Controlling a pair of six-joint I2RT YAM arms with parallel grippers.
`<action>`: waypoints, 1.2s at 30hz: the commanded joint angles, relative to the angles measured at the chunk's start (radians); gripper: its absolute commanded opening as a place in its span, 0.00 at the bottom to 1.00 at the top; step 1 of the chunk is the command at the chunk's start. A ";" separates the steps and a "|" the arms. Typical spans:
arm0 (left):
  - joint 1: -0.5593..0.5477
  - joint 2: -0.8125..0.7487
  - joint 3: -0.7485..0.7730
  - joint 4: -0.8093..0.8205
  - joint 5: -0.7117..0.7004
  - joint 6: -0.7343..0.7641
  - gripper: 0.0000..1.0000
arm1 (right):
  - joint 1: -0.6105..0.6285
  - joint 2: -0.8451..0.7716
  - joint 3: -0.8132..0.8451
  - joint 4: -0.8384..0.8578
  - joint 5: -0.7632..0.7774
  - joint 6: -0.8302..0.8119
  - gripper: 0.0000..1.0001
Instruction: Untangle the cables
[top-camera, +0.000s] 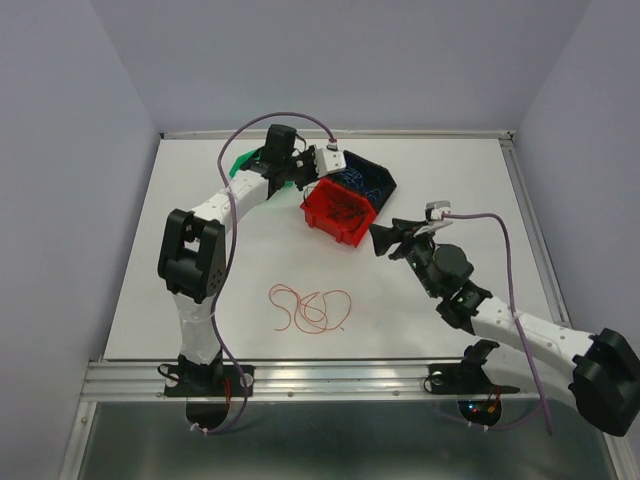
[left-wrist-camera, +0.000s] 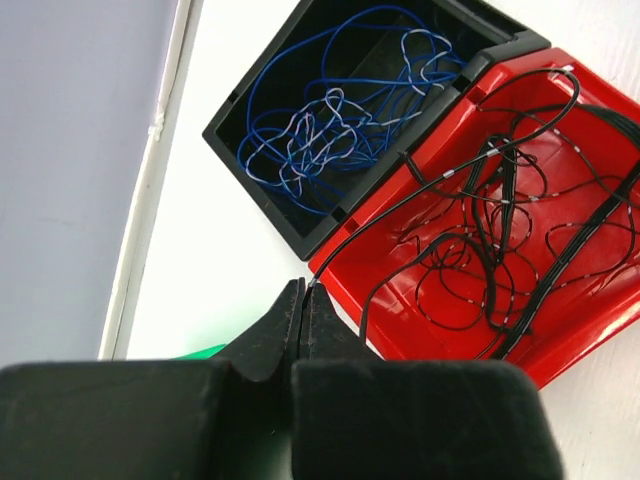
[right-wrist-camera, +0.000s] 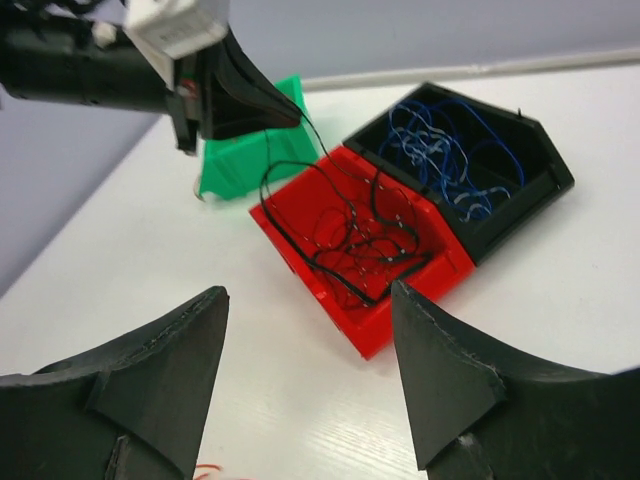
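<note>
A white worktop (top-camera: 200, 260) carried everything. The left arm (top-camera: 215, 215) was extended toward the far side, and the right arm (top-camera: 520, 325) bent in from the near right corner. Three small bins stood at the back: a red bin (top-camera: 330, 225) in the middle, a black bin (right-wrist-camera: 525, 212) touching its far right side, and a green bin (right-wrist-camera: 245, 165) to the left, partly behind the left arm. The left gripper (left-wrist-camera: 303, 290) hung low between the green and red bins, its jaws closed tight partway along one black strand (left-wrist-camera: 447, 173). Both sides of that strand ran from the pinch over the red bin's rim into the black wires (right-wrist-camera: 350, 245) snarled inside. The right gripper (right-wrist-camera: 308, 295) hovered near the front of the red bin, its jaws spread wide and holding nothing. The cables lay in three places: the black ones in the red bin, the blue wires (left-wrist-camera: 320, 130) coiled in the black bin, and a single red-orange wire (top-camera: 310, 310) looped on the bare worktop nearer the arm bases, well apart from the bins

The step in hand looked to be the black strand; whether it was being drawn out or laid in could not be told. The next move probably called for a slow, steady pull, since the strand crossed several loops and could drag the whole snarl, or the light bin, along with it
</note>
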 joint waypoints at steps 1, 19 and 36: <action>-0.004 -0.029 -0.027 -0.024 0.024 0.062 0.00 | -0.004 0.120 0.086 -0.032 0.045 0.000 0.71; -0.076 0.017 -0.015 -0.120 -0.017 0.093 0.00 | -0.077 0.516 0.337 0.029 -0.091 -0.201 0.58; -0.078 0.027 0.002 -0.128 -0.006 0.057 0.00 | -0.132 0.672 0.424 0.072 -0.226 -0.308 0.50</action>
